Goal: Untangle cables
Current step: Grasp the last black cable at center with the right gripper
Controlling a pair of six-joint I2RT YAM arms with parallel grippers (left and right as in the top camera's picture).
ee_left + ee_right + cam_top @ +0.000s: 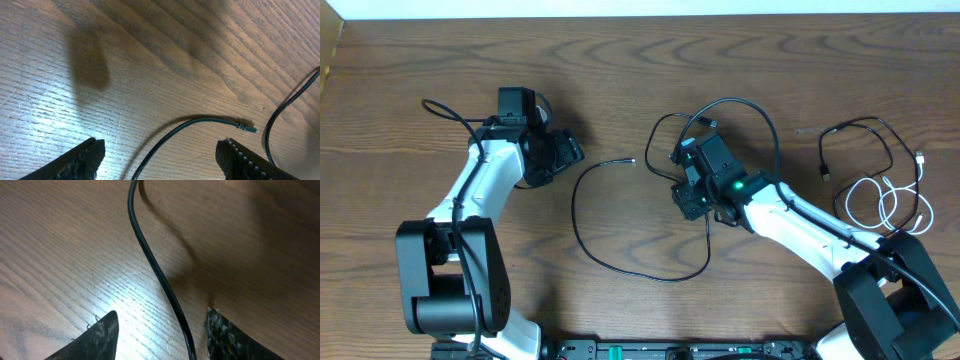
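A long black cable (pixel 576 215) curves across the middle of the table, its plug end (pixel 628 160) pointing right, just beyond my left gripper (pixel 568 150). In the left wrist view that plug (pixel 247 128) lies ahead of the left gripper (pixel 160 152), which is open, and the cord (pixel 165 142) runs back between its fingers. My right gripper (pixel 686 198) hangs over the same cable's other stretch. In the right wrist view the black cord (pixel 155 265) passes between the jaws of the right gripper (pixel 162 330), nearer the right finger (pixel 225 335), with a gap on both sides.
The long black cable's other end loops behind the right gripper. At the far right lie a separate black cable (pixel 865 125) and a coiled white cable (pixel 880 205) beside the right arm's base. A second stretch of the long black cable crosses the left wrist view's right edge.
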